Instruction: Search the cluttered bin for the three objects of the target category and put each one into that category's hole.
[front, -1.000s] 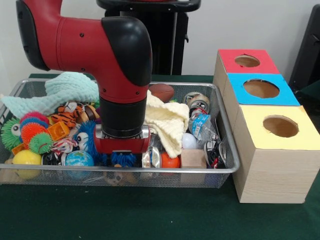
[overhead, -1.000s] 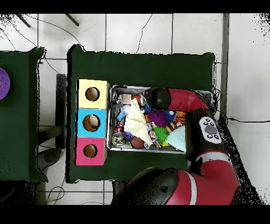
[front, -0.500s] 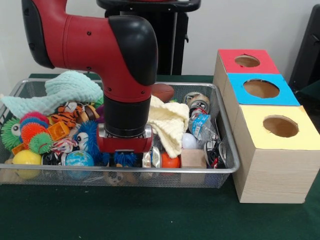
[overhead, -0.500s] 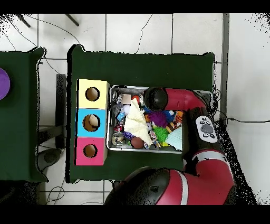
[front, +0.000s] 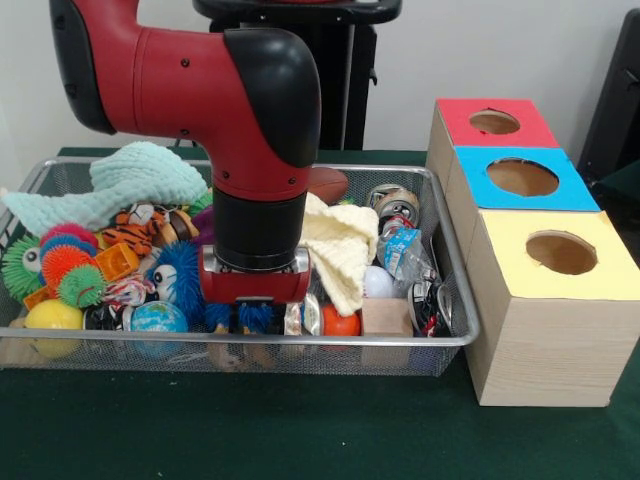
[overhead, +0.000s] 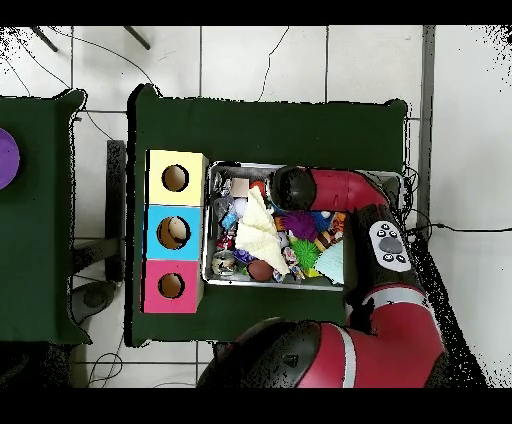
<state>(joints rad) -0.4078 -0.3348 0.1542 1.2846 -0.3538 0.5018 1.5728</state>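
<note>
The wire mesh bin (front: 300, 341) is full of clutter; it also shows in the overhead view (overhead: 210, 225). An orange black-striped plush tiger (front: 138, 231) lies at the bin's left in the front view, next to a small brown plush piece (front: 182, 222). My gripper (front: 252, 322) is down inside the bin near its front rim, among a blue spiky ball (front: 182, 280) and other toys. The red wrist and the clutter hide its tips. In the overhead view the arm (overhead: 300, 187) covers it. A blue furry toy creature with big white eyes shows just left of my gripper in the front view.
A cream knitted cloth (front: 338, 248) lies right of the wrist, and a mint knitted cloth (front: 130, 180) lies at the back left. Spiky balls (front: 65, 265) sit at the far left. Wooden boxes with red (front: 495, 122), blue (front: 522, 178) and yellow (front: 560, 252) holed tops stand right of the bin.
The arm has shifted a little to the right in the front view. The toys have hardly moved.
</note>
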